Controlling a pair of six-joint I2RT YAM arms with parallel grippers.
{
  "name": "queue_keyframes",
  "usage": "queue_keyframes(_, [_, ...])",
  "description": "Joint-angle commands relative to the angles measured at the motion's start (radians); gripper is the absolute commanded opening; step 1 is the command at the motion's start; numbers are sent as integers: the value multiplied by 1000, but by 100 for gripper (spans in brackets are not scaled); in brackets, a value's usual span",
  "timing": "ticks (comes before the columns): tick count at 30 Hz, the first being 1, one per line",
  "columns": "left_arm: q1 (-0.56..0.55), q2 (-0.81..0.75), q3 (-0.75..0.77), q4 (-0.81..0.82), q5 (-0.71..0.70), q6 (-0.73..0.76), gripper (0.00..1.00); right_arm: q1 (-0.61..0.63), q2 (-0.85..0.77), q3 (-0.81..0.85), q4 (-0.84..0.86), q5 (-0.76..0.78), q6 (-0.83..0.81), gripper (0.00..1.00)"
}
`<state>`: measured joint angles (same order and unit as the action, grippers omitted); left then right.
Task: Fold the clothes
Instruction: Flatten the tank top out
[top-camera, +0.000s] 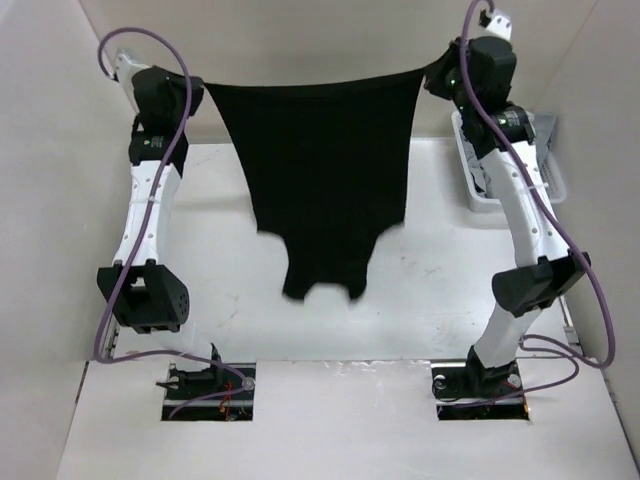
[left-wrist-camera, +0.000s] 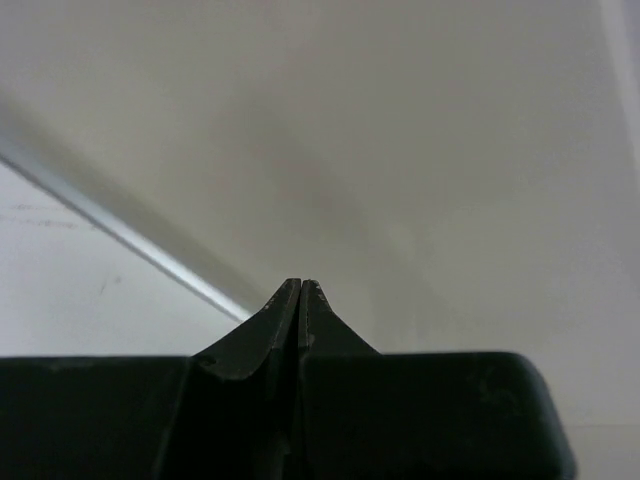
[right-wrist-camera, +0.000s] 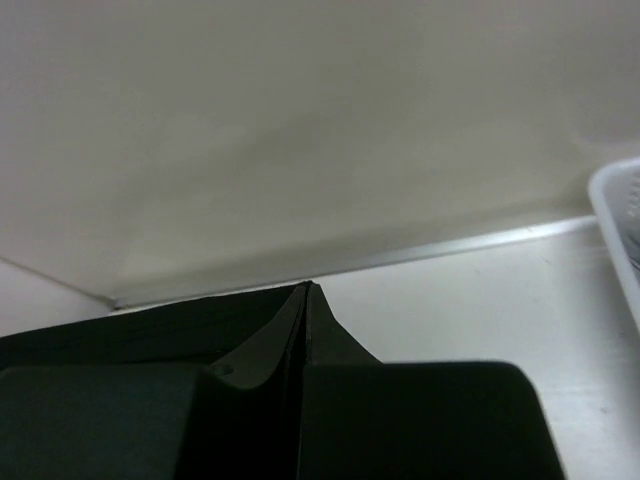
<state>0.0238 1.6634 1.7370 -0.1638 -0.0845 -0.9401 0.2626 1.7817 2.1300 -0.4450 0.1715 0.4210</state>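
The clothes (top-camera: 325, 170), a plain black T-shirt-like garment, hang stretched in the air between both raised arms, and the lower end dangles just over the white table (top-camera: 440, 300). At the garment's upper left corner my left gripper (top-camera: 197, 88) is shut on the top edge. My right gripper (top-camera: 437, 72) is shut on the upper right corner. The left wrist view shows the left gripper (left-wrist-camera: 300, 283) with its jaws pressed together against the pale wall, and no cloth shows past the tips. In the right wrist view the black cloth (right-wrist-camera: 150, 320) runs leftward from the shut right gripper (right-wrist-camera: 306, 287).
A white basket (top-camera: 550, 175) holding light fabric stands at the table's back right, beside the right arm, and its rim (right-wrist-camera: 615, 230) also shows in the right wrist view. Beige walls enclose the table at the back and on both sides.
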Motion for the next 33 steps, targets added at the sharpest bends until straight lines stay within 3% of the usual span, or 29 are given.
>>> queue_keyframes(1, [31,-93,157,72,35,12,0,7,-74,224,-9,-55,36,0])
queue_keyframes(6, [87,-125,210,86,94,0,0,11,-117,260,-32,-61,24,0])
queue_keyframes(11, [98,-224,63,125,88,18,0,23,-264,9,2,-52,25,0])
queue_keyframes(15, [74,-385,-251,197,52,20,0,51,-486,-411,112,-26,38,0])
queue_keyframes(21, [43,-765,-888,242,-14,12,0,190,-858,-1081,233,46,123,0])
queue_keyframes(23, [37,-908,-1051,186,-23,11,0,259,-980,-1262,227,83,151,0])
queue_keyframes(26, [31,-1104,-1166,2,-12,17,0,377,-1140,-1441,134,108,225,0])
queue_keyframes(33, [-41,-1410,-1214,-451,-15,23,0,802,-1364,-1657,-157,155,525,0])
